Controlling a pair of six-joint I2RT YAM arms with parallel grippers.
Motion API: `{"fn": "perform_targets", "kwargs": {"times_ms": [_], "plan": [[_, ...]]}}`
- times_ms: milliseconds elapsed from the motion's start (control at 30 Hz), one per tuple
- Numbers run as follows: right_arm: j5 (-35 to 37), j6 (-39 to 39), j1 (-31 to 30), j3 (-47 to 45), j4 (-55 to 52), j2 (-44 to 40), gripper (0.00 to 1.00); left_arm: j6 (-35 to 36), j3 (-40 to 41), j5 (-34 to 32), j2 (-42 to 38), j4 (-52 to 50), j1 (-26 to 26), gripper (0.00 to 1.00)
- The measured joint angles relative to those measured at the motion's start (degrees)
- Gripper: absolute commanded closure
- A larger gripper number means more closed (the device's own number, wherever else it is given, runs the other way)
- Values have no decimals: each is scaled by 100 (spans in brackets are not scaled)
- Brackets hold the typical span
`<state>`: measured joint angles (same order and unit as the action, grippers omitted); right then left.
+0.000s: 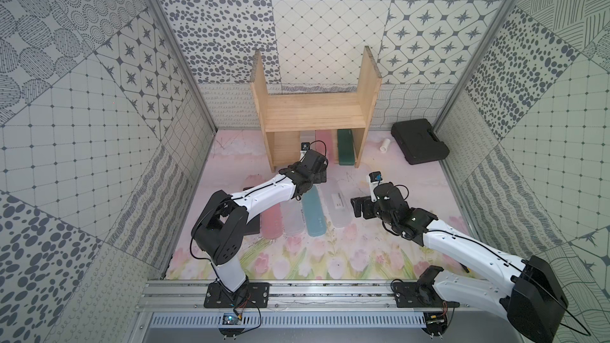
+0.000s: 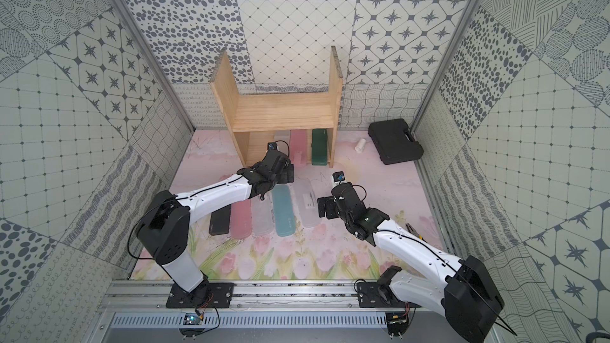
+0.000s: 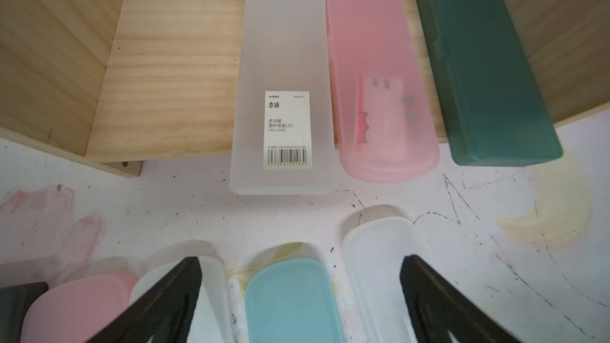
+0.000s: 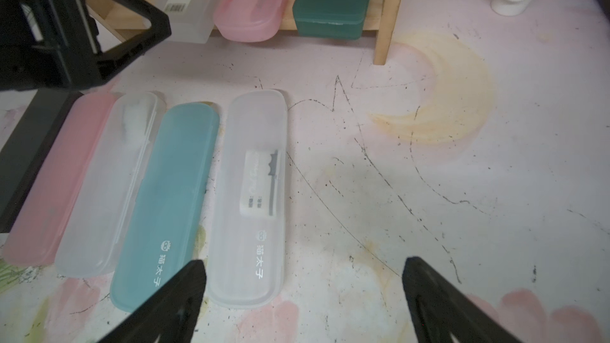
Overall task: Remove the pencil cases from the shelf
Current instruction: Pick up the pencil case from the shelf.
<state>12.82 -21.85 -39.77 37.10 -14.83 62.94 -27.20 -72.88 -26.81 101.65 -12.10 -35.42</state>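
On the lower board of the grainy pine shelf [image 1: 313, 113] we see a frosted labelled case [image 3: 284, 61], a translucent pink case [image 3: 373, 44] and a dark green case [image 3: 478, 70] — all smooth, rounded plastic. The left tool [image 3: 302, 268], spread and empty, hovers just near of the frosted one. The right tool [image 4: 305, 267] — spread, empty — hangs right of a row of five cases [image 4: 171, 193] on the scratched surface [image 4: 429, 193].

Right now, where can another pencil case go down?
Bare mat lies between the five-case row and the black tool case, and along the tulips in front. The shelf's lower board is free at its left end. Crowded: that row and the board's right part, holding three cases.
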Motion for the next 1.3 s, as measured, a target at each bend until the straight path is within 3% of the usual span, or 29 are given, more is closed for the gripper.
{"fn": "perform_targets", "kwargs": {"times_ms": [333, 800, 1300], "plan": [[-33, 90, 87, -37, 4, 4, 2, 402, -868, -44, 870, -157, 328, 1], [-66, 129, 129, -37, 42, 63, 2, 667, -1233, 173, 1390, -234, 664, 6], [-85, 131, 166, -37, 76, 92, 2, 901, -1436, 278, 1585, -245, 741, 26]]}}
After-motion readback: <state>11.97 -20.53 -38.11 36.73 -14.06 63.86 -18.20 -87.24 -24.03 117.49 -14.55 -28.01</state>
